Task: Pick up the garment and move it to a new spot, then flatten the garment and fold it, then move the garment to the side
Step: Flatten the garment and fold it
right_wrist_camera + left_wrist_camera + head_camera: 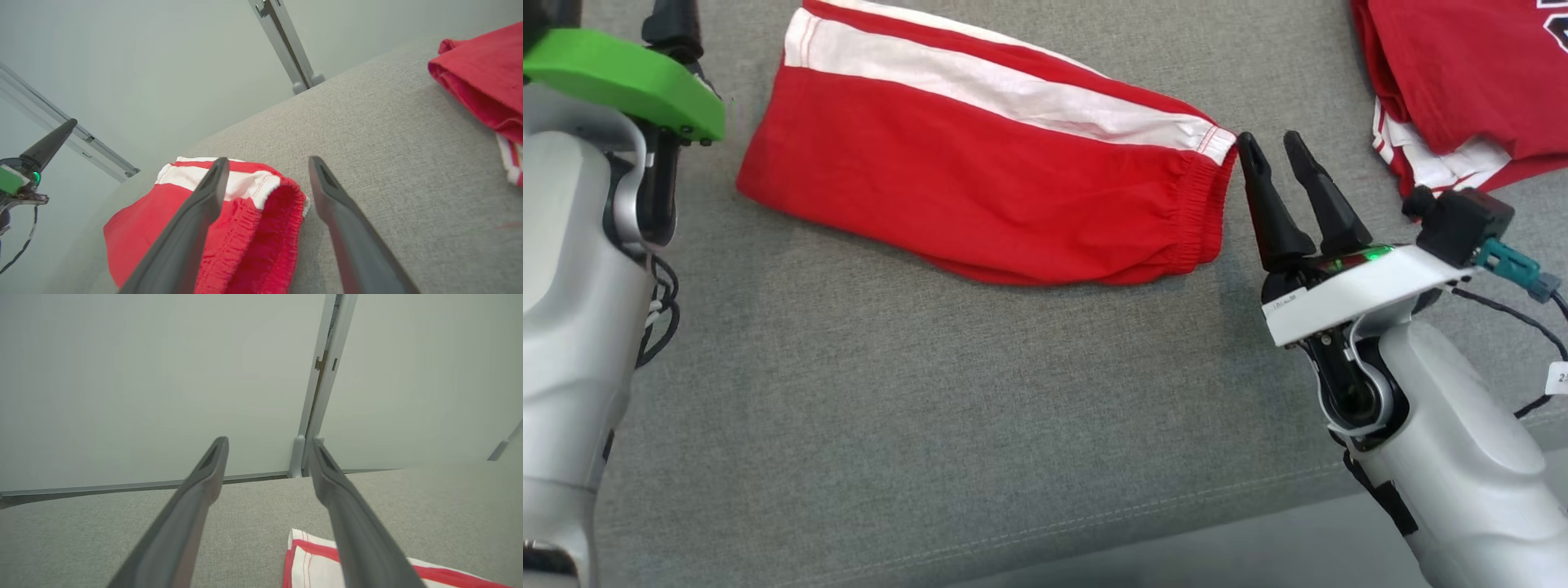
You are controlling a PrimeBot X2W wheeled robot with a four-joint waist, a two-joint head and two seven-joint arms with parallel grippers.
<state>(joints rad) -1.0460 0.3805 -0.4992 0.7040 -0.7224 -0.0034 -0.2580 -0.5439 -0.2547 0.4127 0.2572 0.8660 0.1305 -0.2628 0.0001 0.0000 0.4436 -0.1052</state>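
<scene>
Between my left gripper (269,442) and right gripper (1270,140), both with fingers spread and empty, lies the folded red garment (988,188), waistband just beside my right fingertips; a second red pile (1462,73) sits farther right on the grey cushion (931,392), pale wall panels (122,375) behind.

Shorts (980,196) are soft matt cloth, elastic band all puckered at 3 o'clock. Grey cushion (931,408) is coarse woven fabric. Right gripper (1270,147) looks like matt black plastic tbh.

Folded red shorts (980,171) lie flat on grey cushion (931,392) — right gripper (1270,140) splayed just beside their waistband (1205,204)
</scene>
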